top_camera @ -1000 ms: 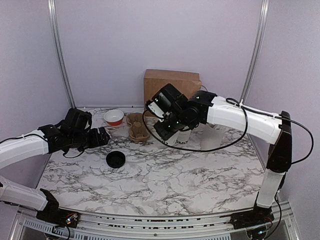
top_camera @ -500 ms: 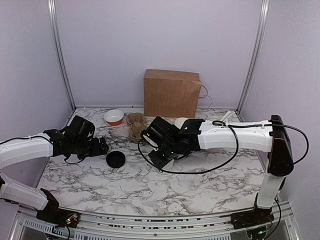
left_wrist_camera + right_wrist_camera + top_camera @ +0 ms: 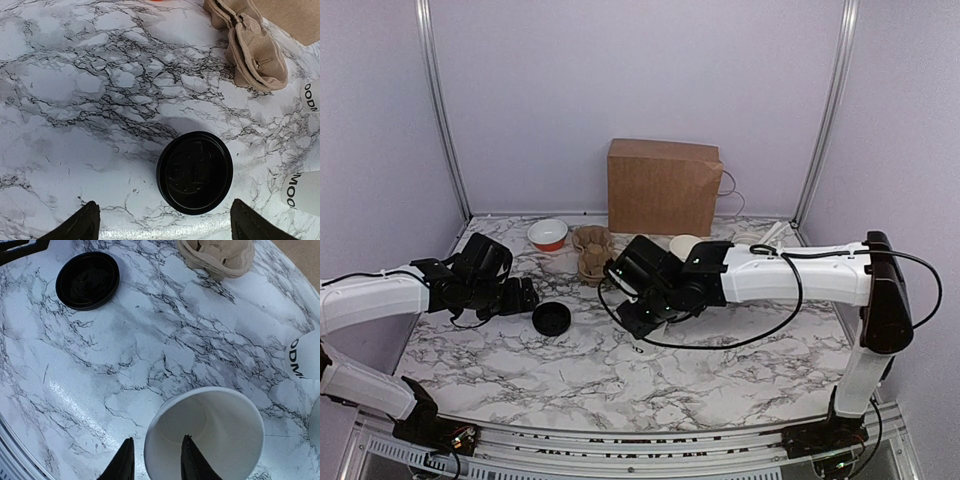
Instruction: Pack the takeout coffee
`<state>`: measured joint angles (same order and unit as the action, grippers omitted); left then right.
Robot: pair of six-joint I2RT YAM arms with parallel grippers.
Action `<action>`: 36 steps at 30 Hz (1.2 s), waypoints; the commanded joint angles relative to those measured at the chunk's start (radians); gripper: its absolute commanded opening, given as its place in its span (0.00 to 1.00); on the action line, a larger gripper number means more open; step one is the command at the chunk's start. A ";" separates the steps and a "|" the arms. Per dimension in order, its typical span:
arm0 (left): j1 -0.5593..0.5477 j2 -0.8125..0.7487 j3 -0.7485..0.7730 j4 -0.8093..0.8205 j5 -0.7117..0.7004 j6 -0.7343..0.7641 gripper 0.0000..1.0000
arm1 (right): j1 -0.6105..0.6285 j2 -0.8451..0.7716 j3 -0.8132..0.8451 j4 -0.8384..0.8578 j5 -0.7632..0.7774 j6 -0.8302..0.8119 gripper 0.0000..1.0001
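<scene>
No cup with a lid on it shows in any view. A round black lid [image 3: 551, 319] lies alone on the marble table [image 3: 650, 375]; it also shows in the left wrist view [image 3: 194, 172] and the right wrist view [image 3: 87, 280]. My left gripper [image 3: 525, 297] is open and empty just left of the lid, its fingers [image 3: 75, 227] wide apart [image 3: 162, 225]. My right gripper [image 3: 155, 460] is opening at the rim of a lidless white paper cup [image 3: 205, 435], one finger inside and one outside, low over the table's middle [image 3: 642, 312].
A brown pulp cup carrier [image 3: 592, 252] and a red-and-white bowl [image 3: 548, 234] sit at the back left. A cardboard box [image 3: 663, 187] stands at the back wall. Another lettered white cup [image 3: 684, 245] stands behind my right arm, and two show in the left wrist view [image 3: 302, 192].
My right arm has come down from near the box to low over the table's middle, carrying the lidless cup. My left gripper has moved lower and closer to the black lid.
</scene>
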<state>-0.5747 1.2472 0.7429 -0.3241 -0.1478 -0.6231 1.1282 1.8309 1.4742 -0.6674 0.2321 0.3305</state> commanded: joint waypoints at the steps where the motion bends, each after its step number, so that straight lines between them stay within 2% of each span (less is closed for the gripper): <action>1: 0.006 0.012 -0.005 0.005 0.006 0.008 0.89 | 0.009 -0.073 0.011 0.037 -0.020 0.009 0.32; 10: 0.005 0.040 -0.005 0.016 0.014 0.011 0.68 | 0.009 -0.177 -0.026 0.120 -0.014 0.004 0.48; 17: 0.005 0.088 0.012 0.030 0.016 0.018 0.60 | -0.019 -0.292 -0.108 0.227 0.010 0.018 0.59; 26: 0.005 0.179 0.049 0.063 0.028 0.020 0.50 | -0.118 -0.486 -0.278 0.352 -0.037 0.067 0.62; 36: -0.010 0.312 0.119 0.058 -0.012 0.041 0.37 | -0.144 -0.569 -0.346 0.358 0.005 0.070 0.63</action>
<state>-0.5758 1.5219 0.8234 -0.2722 -0.1345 -0.6018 0.9909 1.2926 1.1370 -0.3420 0.2131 0.3927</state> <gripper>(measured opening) 0.381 0.632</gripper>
